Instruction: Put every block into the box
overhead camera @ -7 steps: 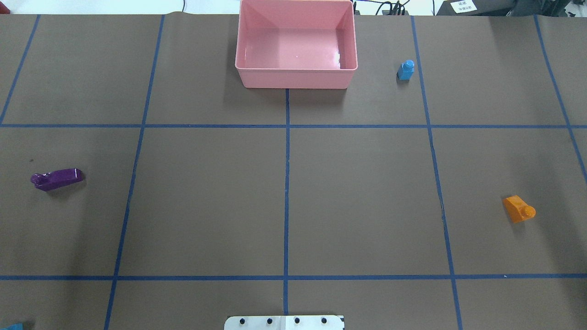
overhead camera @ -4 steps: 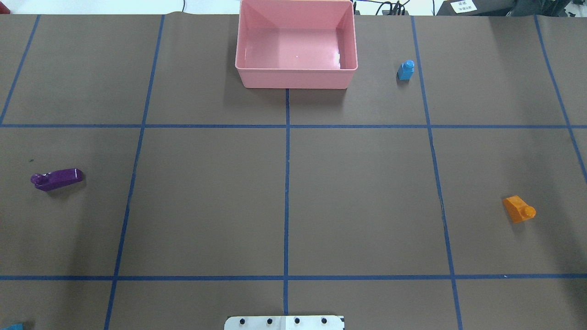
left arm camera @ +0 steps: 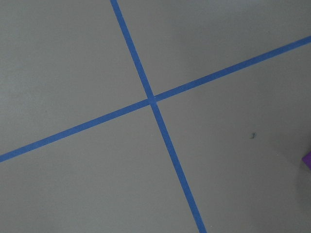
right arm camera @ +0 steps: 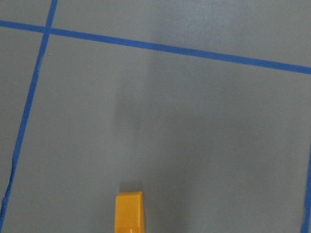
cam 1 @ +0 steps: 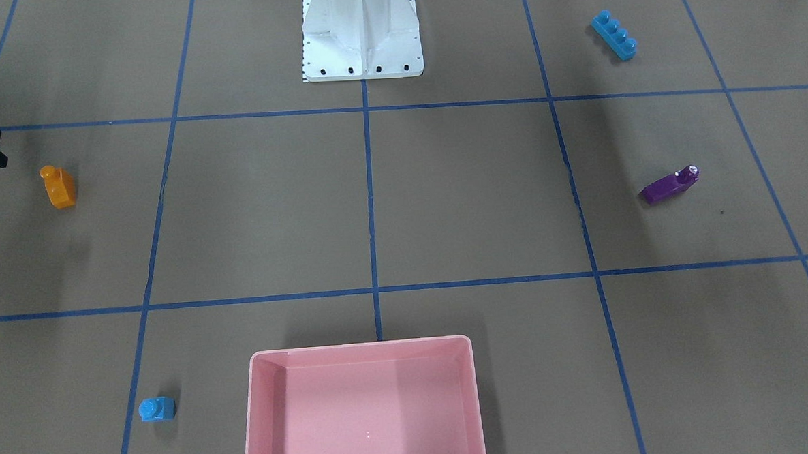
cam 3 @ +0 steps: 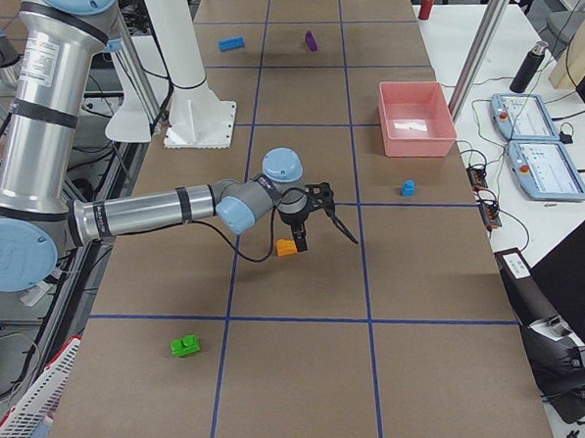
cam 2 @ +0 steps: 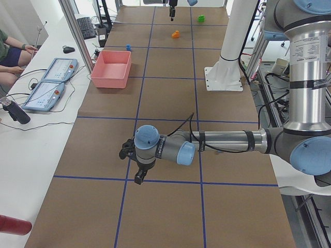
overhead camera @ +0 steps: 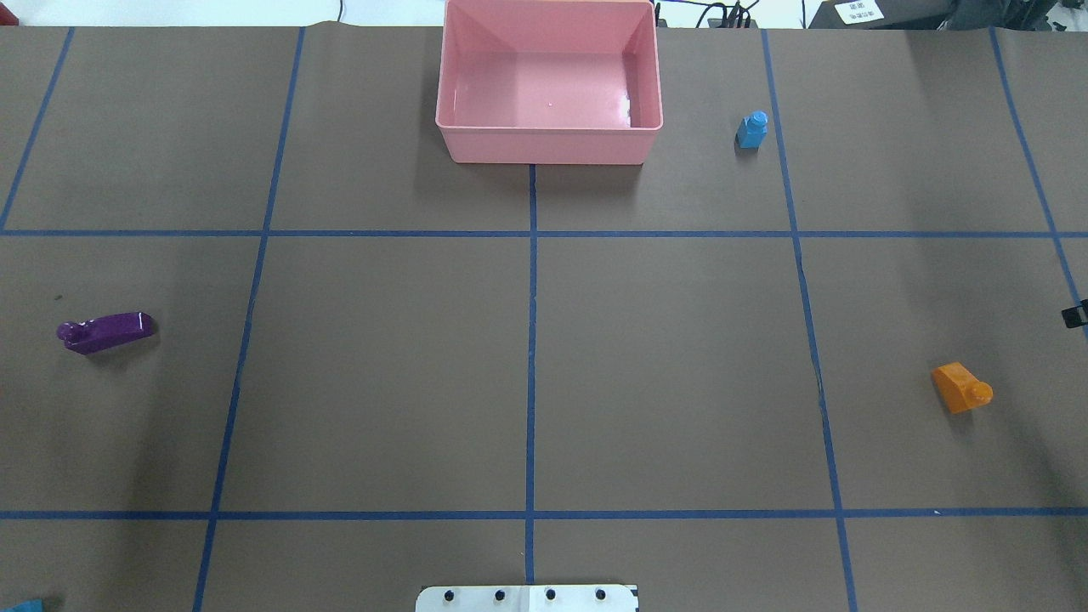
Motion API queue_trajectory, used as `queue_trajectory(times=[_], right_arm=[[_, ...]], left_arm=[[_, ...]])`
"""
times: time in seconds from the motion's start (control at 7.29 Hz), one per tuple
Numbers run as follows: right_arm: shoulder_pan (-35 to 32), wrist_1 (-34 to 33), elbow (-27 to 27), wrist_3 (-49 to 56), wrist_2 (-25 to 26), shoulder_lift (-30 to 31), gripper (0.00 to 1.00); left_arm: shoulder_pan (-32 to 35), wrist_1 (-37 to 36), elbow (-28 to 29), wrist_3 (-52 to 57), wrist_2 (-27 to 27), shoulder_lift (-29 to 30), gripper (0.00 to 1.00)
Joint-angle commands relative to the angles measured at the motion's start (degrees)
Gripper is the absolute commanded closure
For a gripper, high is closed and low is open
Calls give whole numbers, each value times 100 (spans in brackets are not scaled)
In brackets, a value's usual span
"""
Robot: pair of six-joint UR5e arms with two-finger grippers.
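The box (overhead camera: pixel 548 146) holds no block, and its top is open to a drop from above. The orange block (overhead camera: pixel 960 388) lies well right of the box, nothing crowding it. The right claw (cam 3: pixel 325 243), spread, hangs near it over the surface (overhead camera: pixel 382 382), likely the first pick. Whether the left claw (cam 2: pixel 135 168) is spread cannot be told.

The right end effector (cam 3: pixel 318 232) hangs just beside the small orange sloped plastic brick (cam 3: pixel 287 247); a green two-stud plastic brick (cam 3: pixel 185 346) lies well apart.
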State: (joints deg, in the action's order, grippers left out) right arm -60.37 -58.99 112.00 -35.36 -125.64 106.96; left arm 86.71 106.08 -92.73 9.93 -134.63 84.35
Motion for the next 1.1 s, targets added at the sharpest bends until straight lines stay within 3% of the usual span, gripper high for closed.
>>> queue_trajectory(times=[0.0, 0.27, 0.55, 0.96], right_arm=[[657, 598, -230, -393, 321, 0, 0], [1087, 643, -501, -393, 724, 0, 1], [1333, 1229, -767, -977, 734, 0, 2], [1528, 1302, -784, -1166, 761, 79, 43]], left_arm=[[-5, 9, 18, 0, -10, 11, 0], [-5, 9, 18, 0, -11, 11, 0], [-5, 18, 18, 9, -11, 11, 0], [-5, 26, 9, 9, -19, -6, 0]])
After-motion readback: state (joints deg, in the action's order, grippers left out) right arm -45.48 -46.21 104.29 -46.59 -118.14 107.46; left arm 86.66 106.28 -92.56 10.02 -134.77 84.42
